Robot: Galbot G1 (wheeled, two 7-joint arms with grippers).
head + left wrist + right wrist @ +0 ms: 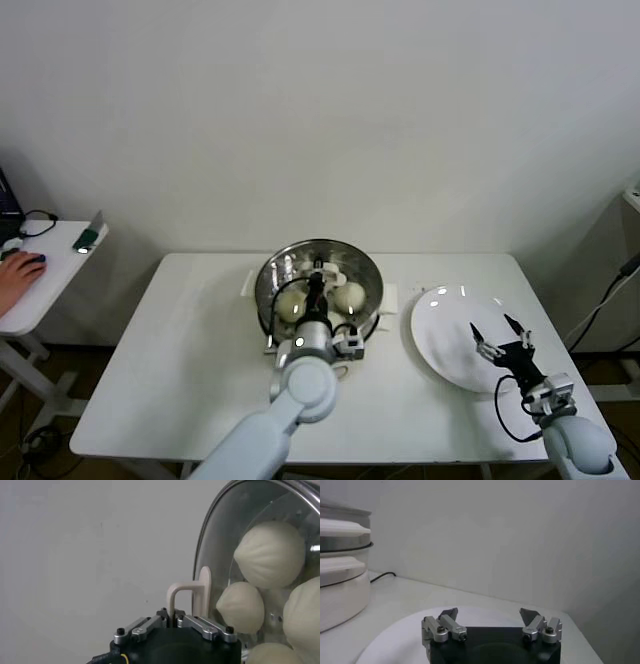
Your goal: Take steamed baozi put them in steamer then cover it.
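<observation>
Far left of the head view: a small white side table point(45, 270) with a person's hand point(18, 275) resting on it, next to a small green-lit device point(86, 238).

Centre of the head view: a white rectangular counter point(200, 370) carrying a round shiny stainless-steel steamer point(318, 288). A round clear glass cover with a metal rim point(365, 268) sits on the steamer. Smooth cream-white steamed baozi point(349, 296) show through the glass; two are plain in this view.

Left claw point(316, 287): over the middle of the cover, its arm rising from the lower centre of the frame. The head view does not show its grip. The left wrist view does: the left claw point(175, 615) is closed on the flat cream-white handle point(192, 591) of the cover point(220, 535), fingers pressed to either side of its stem. The same view shows four baozi point(271, 554) behind the glass, close together.

Right of centre in the head view: a flat round white plate point(450, 330) on the counter, just beside the steamer.

Lower right of the head view: the right claw point(504, 338), over the plate, fingers spread wide, holding nothing. The right wrist view confirms the right claw point(490, 619) is wide open above the plate point(395, 635), and shows at its left edge the steamer's point(342, 540) white base point(340, 597), which the head view hides.
</observation>
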